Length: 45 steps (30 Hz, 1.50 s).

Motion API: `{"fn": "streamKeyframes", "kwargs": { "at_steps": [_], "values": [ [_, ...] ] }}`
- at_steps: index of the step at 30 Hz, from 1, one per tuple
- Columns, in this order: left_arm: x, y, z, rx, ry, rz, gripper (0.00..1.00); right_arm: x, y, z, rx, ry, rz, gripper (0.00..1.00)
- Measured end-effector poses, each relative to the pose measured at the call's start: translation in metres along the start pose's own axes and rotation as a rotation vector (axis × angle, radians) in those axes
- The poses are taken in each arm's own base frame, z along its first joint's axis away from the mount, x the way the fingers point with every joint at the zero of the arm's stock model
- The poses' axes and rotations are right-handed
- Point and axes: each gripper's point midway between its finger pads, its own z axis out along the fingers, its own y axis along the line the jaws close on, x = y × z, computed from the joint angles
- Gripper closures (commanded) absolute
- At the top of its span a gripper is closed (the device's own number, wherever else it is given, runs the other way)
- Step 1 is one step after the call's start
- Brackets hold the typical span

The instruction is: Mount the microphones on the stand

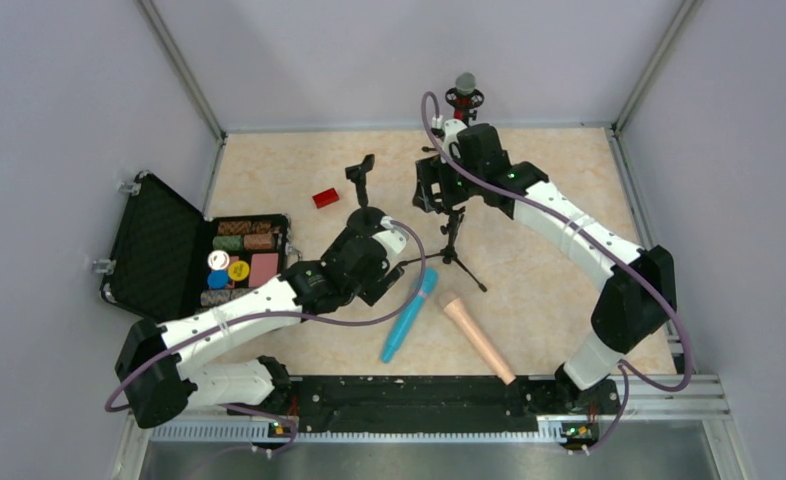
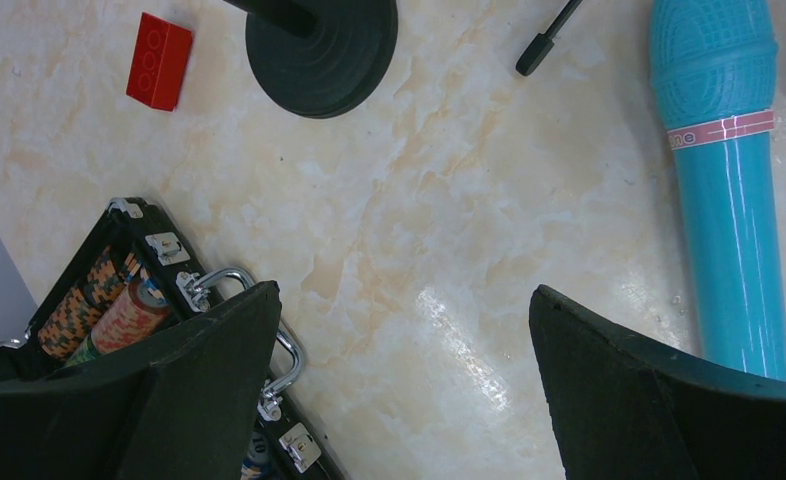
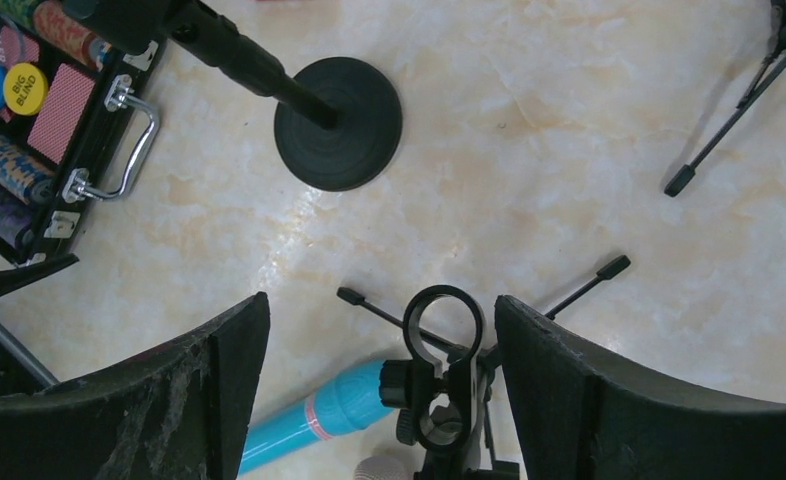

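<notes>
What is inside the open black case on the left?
In the case: rows of poker chips, round marker buttons and a pink card deck. The left arm hides its near-right corner.

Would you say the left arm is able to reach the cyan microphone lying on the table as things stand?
Probably yes: the left gripper is open just beside the cyan microphone, which lies flat with its handle clear. Only a tripod leg tip sits near its head, off the handle.
</notes>
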Motion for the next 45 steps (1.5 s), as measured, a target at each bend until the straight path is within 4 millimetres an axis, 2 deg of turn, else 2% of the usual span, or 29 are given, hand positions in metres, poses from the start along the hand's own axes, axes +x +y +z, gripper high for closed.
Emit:
{"fn": "streamKeyframes", "kwargs": {
  "at_steps": [7,19,29,33,36,45],
  "values": [
    [0.0,-0.001,0.0,0.002,-0.001,0.005,0.01,0.005,0.014,-0.001,-0.04,0.029,-0.018,0.2],
    [0.0,-0.001,0.0,0.002,-0.001,0.006,0.01,0.013,0.019,-0.003,-0.079,0.064,-0.029,0.21],
    [0.0,0.0,0.0,-0.002,-0.001,0.006,0.01,0.014,0.035,-0.006,-0.162,0.07,-0.036,0.21],
    [0.0,0.0,0.0,-0.002,-0.001,0.006,0.01,0.008,0.04,-0.009,-0.188,0.043,-0.044,0.19],
    [0.0,0.001,0.0,-0.006,0.0,0.007,0.01,0.001,0.044,-0.018,-0.201,-0.005,-0.053,0.17],
    [0.0,0.003,-0.001,-0.02,0.002,0.011,0.01,-0.026,0.047,-0.066,-0.186,-0.262,-0.081,0.15]
  ]
}}
